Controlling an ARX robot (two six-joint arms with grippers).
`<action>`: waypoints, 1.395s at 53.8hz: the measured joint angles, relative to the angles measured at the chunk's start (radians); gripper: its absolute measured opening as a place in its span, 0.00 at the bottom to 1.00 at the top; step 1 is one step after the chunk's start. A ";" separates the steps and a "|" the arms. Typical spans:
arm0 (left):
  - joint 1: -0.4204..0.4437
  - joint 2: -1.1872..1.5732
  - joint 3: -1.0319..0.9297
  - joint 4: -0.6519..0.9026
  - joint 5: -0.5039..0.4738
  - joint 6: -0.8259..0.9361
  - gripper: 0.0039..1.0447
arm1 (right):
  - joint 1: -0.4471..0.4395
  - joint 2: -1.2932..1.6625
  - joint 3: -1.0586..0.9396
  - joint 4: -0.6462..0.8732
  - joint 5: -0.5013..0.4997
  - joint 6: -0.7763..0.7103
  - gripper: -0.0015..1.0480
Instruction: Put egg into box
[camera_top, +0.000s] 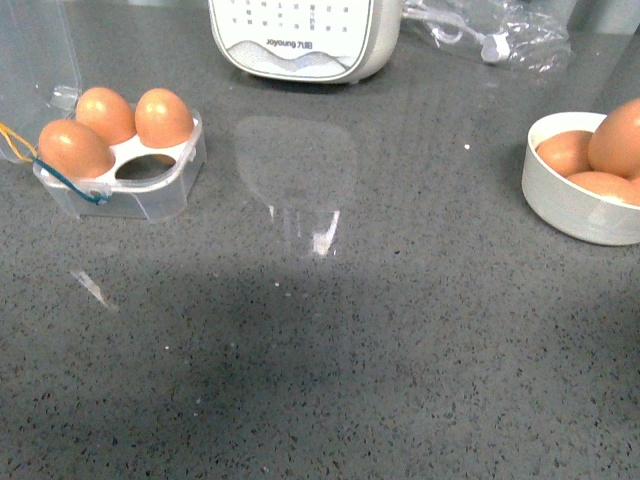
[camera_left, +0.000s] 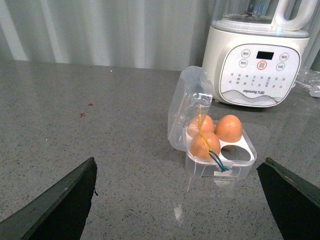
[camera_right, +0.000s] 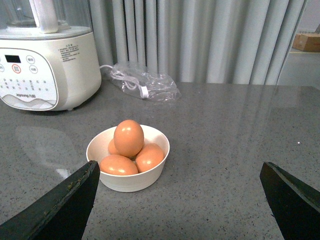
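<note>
Now: both grippers empty, egg in the bowl

Now the left gripper (camera_left: 178, 162) gapes wide with nothing in it. The box (camera_left: 242, 167) sits just ahead of it, lid up, with three eggs (camera_left: 229, 127) in and one cup bare. The right gripper (camera_right: 178, 163) is spread as wide and holds nothing. Just ahead of it stands the bowl (camera_right: 127, 182), and the egg (camera_right: 128, 137) lies there atop the other eggs (camera_right: 150, 156).

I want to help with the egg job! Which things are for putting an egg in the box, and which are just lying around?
For the job: top egg in the white bowl; box with one empty cup.
Just lying about: white blender; plastic bag.
</note>
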 joint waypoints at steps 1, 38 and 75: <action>0.000 0.000 0.000 0.000 0.000 0.000 0.94 | 0.000 0.000 0.000 0.000 0.000 0.000 0.93; 0.000 0.000 0.000 0.000 0.000 0.000 0.94 | 0.074 0.392 0.121 0.105 0.135 -0.265 0.93; 0.000 0.000 0.000 0.000 0.000 0.000 0.94 | 0.103 1.473 0.795 -0.043 -0.053 -0.185 0.93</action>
